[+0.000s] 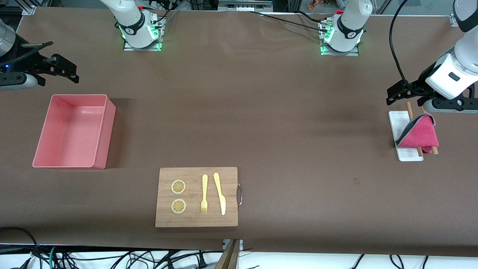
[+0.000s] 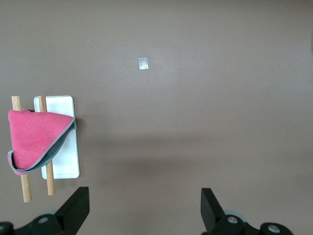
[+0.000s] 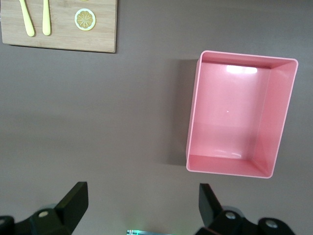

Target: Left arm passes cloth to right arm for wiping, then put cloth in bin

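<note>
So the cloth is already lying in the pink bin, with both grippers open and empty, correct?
Not quite. The cloth is draped over two wooden sticks on the white tray, and the bin is empty, as the front view shows. Left gripper and right gripper are open and empty.

Brown table (image 1: 261,112) (cables (image 1: 112,257) below).

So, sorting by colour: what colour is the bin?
Salmon pink bin, clearest in the right wrist view.

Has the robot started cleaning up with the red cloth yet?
Not yet. The cloth lies draped over two wooden sticks on a white tray, untouched. The left gripper hangs open over the table near it; the right gripper waits open beside the empty bin. Picking up, passing, wiping and binning all remain.
</note>
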`<state>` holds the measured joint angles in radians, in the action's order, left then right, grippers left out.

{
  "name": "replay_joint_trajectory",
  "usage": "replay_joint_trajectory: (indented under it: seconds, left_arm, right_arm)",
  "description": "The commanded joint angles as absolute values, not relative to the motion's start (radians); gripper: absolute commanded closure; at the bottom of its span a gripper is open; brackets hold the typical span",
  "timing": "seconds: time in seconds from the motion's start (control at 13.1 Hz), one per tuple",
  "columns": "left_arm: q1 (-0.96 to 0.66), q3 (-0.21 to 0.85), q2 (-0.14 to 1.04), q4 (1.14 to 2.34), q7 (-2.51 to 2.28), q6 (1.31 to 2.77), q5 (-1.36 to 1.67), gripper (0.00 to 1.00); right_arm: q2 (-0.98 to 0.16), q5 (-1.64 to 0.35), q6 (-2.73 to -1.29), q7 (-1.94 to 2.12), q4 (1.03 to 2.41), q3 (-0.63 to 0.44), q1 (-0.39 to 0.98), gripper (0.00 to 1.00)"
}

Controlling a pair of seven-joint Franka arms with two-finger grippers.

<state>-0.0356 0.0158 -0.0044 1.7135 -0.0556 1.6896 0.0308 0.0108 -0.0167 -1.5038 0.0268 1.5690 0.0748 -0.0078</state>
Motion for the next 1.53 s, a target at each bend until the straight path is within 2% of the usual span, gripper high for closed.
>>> replay_joint_trajectory:
  seconds: [0.0,1.14,1.45]
  left_arm:
    - [-0.043,0.003,-0.014,1.724,-0.058,1.663,0.040,0.00]
    - [-0.040,0.000,-0.005,1.718,-0.051,1.657,0.025,0.00]
    - [-0.026,-0.002,0.015,1.718,0.165,1.612,0.006,0.00]
  right_arm:
    - [0.003,-0.008,-1.482,0.034,1.546,0.083,-0.012,0.00]
    - [0.003,-0.008,-1.480,0.032,1.546,0.083,-0.011,0.00]
    - [0.003,-0.008,-1.482,0.031,1.545,0.084,-0.011,0.00]
